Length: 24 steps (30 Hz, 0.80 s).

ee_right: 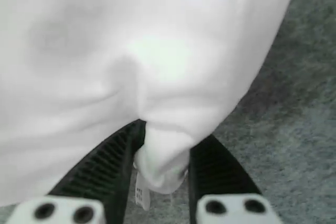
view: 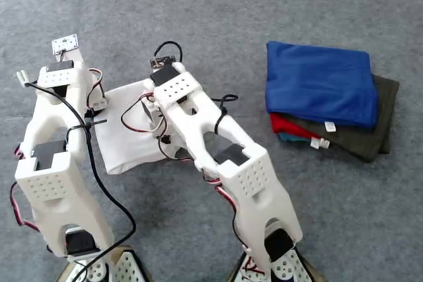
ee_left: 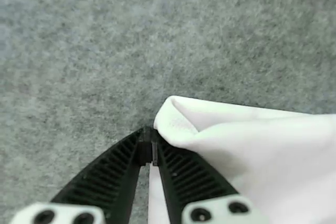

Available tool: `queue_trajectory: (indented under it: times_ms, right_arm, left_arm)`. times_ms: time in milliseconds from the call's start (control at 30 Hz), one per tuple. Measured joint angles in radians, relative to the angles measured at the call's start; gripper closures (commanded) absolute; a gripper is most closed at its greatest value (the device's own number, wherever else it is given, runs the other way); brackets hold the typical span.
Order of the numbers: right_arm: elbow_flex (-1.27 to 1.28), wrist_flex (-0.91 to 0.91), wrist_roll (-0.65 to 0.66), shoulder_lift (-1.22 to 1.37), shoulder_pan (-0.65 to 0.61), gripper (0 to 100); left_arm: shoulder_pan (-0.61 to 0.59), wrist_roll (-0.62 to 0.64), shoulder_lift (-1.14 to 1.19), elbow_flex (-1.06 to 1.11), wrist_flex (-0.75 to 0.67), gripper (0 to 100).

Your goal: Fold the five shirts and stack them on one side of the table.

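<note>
Left tool (ee_left: 148, 140) and right tool (ee_right: 169, 142), both extended forward, each clamps the white shirt (view: 125, 143).

The table cover (view: 218, 18) was a flecked mid-grey, with no pattern beyond its felt speckle. The white shirt (view: 122, 140) was plain, without print or stripe. On the stack, the blue shirt (view: 320, 84) was a solid royal blue; under it the olive shirt (view: 383, 120) was a dark grey-green, the red shirt (view: 283, 124) a bright plain red, and the teal shirt (view: 289, 138) showed as a thin blue-green edge. Two small labels (view: 330, 126) were white. The arms (view: 56, 170) were white with black motor blocks and rows of small dark holes, and their cables (view: 106, 183) were black, with some red. The left gripper (ee_left: 148, 148) and the right gripper (ee_right: 160, 145) were black and ribbed, on white mounts
</note>
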Motion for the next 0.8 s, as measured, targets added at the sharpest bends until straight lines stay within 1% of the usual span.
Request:
queue_trajectory:
  times_ms: [33,100,167,267,333,400,533,633,800]
  right_arm:
    - [-0.006,0.003,0.000,0.005,0.002,91.6]
    - [-0.009,0.006,0.014,0.009,0.006,94.9]
    - [-0.009,0.006,0.034,0.009,0.006,97.5]
    - [-0.009,0.002,0.057,0.014,0.012,97.8]
    - [-0.009,-0.014,0.078,0.017,0.015,97.8]
    - [-0.009,-0.018,0.094,0.028,0.020,97.9]
    - [-0.017,-0.023,0.106,0.048,0.023,97.8]
    - [-0.037,-0.023,0.107,0.060,0.023,97.7]
    - [-0.037,-0.023,0.107,0.063,0.023,97.7]
  left_arm:
    - [0.000,0.000,0.000,0.000,0.000,97]
    - [-0.008,0.000,0.002,-0.017,0.017,95]
    - [-0.040,0.021,0.006,-0.084,0.106,89]
    - [-0.098,0.060,0.005,-0.229,0.252,78]
    - [-0.112,0.080,0.005,-0.295,0.334,76]
    - [-0.117,0.106,0.005,-0.319,0.388,76]
    - [-0.118,0.133,0.005,-0.324,0.408,76]
    - [-0.118,0.153,0.005,-0.311,0.354,76]
    - [-0.109,0.158,0.006,-0.301,0.328,75]
